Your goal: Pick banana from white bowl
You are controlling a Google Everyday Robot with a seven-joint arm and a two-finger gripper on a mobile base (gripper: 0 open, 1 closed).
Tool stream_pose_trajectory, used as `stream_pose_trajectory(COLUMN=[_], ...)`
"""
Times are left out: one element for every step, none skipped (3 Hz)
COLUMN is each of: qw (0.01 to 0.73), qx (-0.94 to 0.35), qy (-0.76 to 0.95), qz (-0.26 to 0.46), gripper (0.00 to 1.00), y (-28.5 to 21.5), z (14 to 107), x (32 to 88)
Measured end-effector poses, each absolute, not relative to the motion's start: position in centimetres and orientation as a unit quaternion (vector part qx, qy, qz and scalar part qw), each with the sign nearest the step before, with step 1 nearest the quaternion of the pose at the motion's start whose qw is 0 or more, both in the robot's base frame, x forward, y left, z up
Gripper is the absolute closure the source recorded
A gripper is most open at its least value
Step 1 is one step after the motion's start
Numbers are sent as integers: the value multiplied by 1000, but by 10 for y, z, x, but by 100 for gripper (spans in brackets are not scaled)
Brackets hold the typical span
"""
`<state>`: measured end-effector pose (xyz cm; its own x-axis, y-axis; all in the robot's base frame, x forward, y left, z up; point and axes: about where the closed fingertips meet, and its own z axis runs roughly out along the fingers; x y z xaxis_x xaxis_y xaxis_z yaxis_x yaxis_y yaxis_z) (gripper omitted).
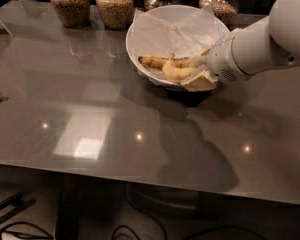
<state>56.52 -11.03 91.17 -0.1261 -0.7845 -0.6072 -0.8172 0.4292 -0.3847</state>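
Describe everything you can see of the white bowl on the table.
The white bowl is large, round and smooth-rimmed, lined with crinkled white paper. It stands on the glossy grey table, just in front of the glass jars. Two bananas lie inside, at its near side: the plump curved banana and a slimmer banana. The gripper reaches in over the rim from the picture's right, at the banana.

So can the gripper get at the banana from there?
Probably yes. The gripper sits at the rim of the bowl, right beside the banana, with nothing between them; the slimmer banana lies just behind it.
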Motion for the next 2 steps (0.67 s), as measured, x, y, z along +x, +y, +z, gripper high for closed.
stream_pose_trajectory(qw=[390, 392], qx=[-533, -532], qy=[750, 750], qz=[23, 25], gripper=[77, 99], y=[-109, -108], z=[911, 910], x=[565, 564])
